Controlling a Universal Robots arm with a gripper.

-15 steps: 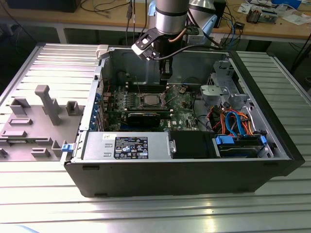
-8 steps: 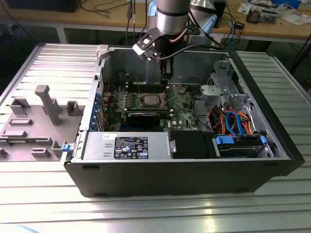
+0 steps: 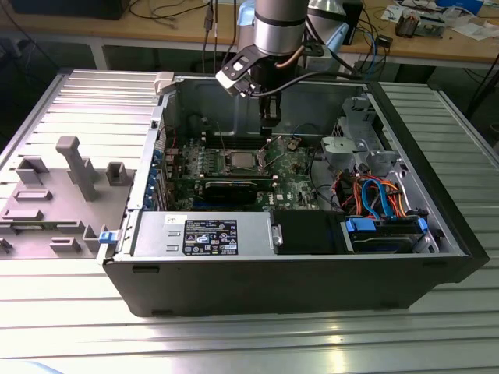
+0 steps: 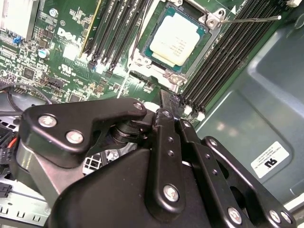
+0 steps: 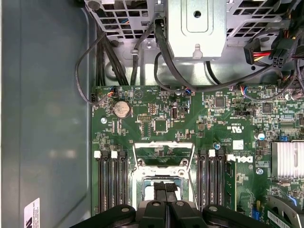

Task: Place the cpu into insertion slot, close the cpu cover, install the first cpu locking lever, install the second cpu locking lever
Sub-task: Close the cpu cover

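The cpu [image 4: 176, 38], a silver-grey square chip, lies seated in the insertion slot [image 4: 138, 58] on the green board. In the exterior view the cpu [image 3: 238, 162] sits mid-board inside the open computer case. The cpu cover [image 5: 164, 151] stands raised off the socket as a thin metal frame. One wire locking lever [image 4: 247, 20] sticks out unlatched beside the socket. My gripper [image 3: 267, 121] hangs above the board just past the socket toward the exterior view's right. Its black fingers [image 5: 161, 192] press together with nothing between them, and they hide part of the cpu [image 5: 151, 191] in the first wrist view.
Black memory slots [image 5: 110, 180] flank the socket on both sides. A long black expansion card [image 3: 234, 187] and the power supply [image 3: 203, 234] lie nearer the case front. A drive cage with coloured cables [image 3: 374, 195] fills the right end. A grey fixture tray [image 3: 62, 187] sits outside the case.
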